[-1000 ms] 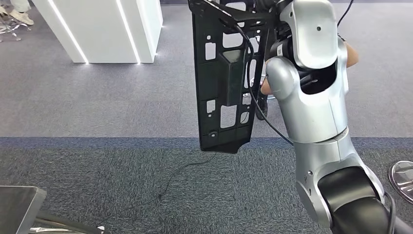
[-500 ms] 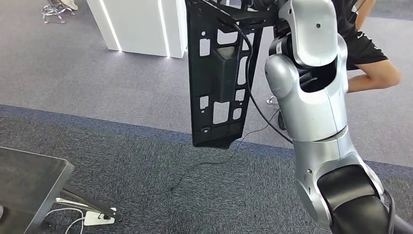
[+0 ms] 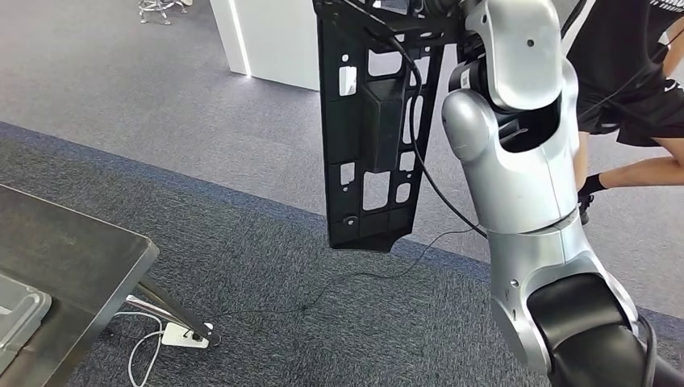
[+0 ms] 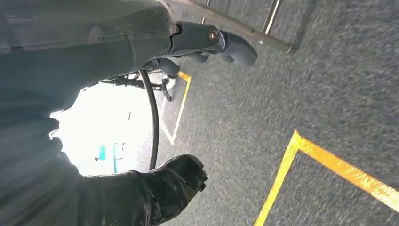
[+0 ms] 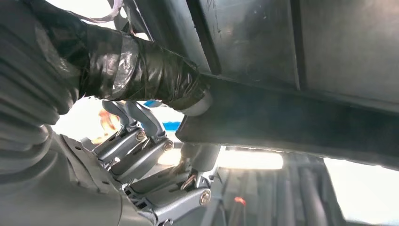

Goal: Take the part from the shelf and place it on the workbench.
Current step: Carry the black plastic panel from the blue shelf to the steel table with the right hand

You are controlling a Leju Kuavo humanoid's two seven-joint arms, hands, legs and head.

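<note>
Part [image 3: 367, 153], the long black perforated panel, hangs upright in the upper centre of the head view, its top edge clamped in the right hand [image 5: 155, 141]. In the right wrist view the taped thumb [image 5: 155, 77] presses on one face of the panel [image 5: 291, 113] while the grey fingers [image 5: 141, 150] curl under its edge, so the grip looks firm and closed around it.

Nearest, in the lower left corner of the head view, a dark workbench [image 3: 72, 258] now shows much more of its top than half a second ago, when only a corner of it peeked in; a second ago barely a sliver showed. A grey tray [image 3: 16, 314] lies on its near edge, and a white power strip [image 3: 184, 334] with a cable sits on the carpet beside its leg. The whole floor has slid across the frame, so the robot is turning, not the furniture moving; the panel has kept its place against the silver right arm [image 3: 516, 161].

In the left wrist view the left hand [image 4: 211, 44] hangs over the carpet with its fingers loosely apart, holding nothing.

Farther off, a white pillar [image 3: 274, 40] stands at the upper middle, and a person in black [image 3: 629, 72] is bent at the upper right.

I judge the carry stage well along: the bench is coming into reach, and placing remains.
</note>
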